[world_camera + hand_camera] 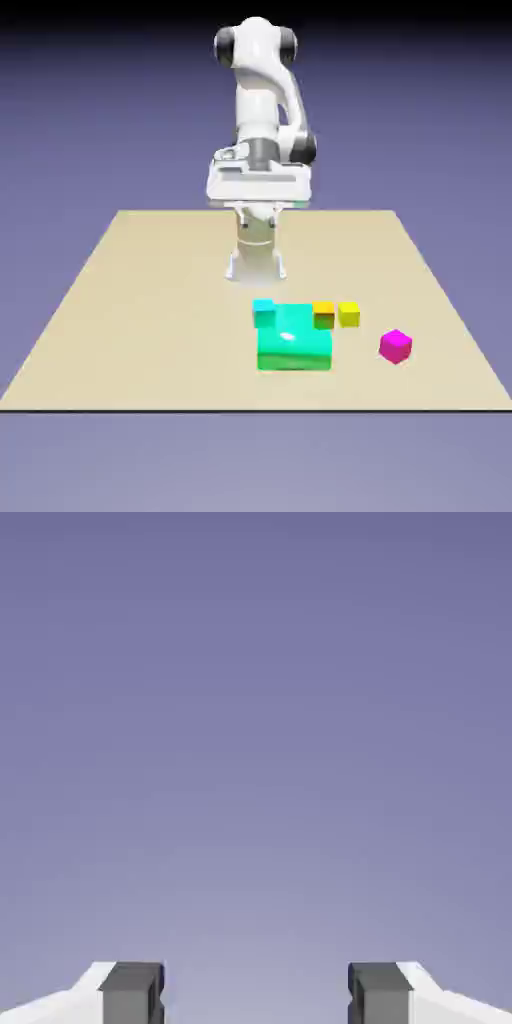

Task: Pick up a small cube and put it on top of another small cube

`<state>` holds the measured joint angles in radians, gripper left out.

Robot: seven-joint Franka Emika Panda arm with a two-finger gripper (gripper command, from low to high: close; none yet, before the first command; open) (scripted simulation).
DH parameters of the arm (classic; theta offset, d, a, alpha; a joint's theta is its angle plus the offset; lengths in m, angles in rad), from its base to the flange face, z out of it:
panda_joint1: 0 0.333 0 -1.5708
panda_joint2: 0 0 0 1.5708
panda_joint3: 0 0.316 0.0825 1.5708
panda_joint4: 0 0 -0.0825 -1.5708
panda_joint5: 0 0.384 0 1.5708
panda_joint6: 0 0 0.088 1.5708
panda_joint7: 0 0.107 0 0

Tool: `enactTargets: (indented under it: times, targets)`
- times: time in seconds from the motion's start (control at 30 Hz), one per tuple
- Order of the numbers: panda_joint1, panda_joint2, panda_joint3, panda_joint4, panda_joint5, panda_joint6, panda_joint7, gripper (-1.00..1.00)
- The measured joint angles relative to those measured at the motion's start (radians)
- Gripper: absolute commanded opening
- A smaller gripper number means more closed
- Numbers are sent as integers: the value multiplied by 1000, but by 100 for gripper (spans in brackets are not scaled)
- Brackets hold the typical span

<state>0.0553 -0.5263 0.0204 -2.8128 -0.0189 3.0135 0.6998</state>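
Gripper with fingers wide apart, nothing between them; yellow cube and magenta cube apart on the table

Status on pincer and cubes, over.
Pincer open, empty. Yellow cube on table, not on pink cube. Orange cube close beside yellow, may crowd the grasp.

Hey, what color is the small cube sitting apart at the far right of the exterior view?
Magenta; the cube shows best in the exterior view.
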Motion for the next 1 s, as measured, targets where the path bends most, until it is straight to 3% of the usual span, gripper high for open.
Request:
enactTargets:
  times: [0.5,0.77,0.8,1.0]
  targets:
    - [539,519,243,-34,-225,-279,-490,0]
    - [670,772,3,18,-523,-87,-265,0]
    - [685,797,-20,23,-552,-68,-243,-100]
    - [596,653,117,-6,-382,-178,-371,-100]
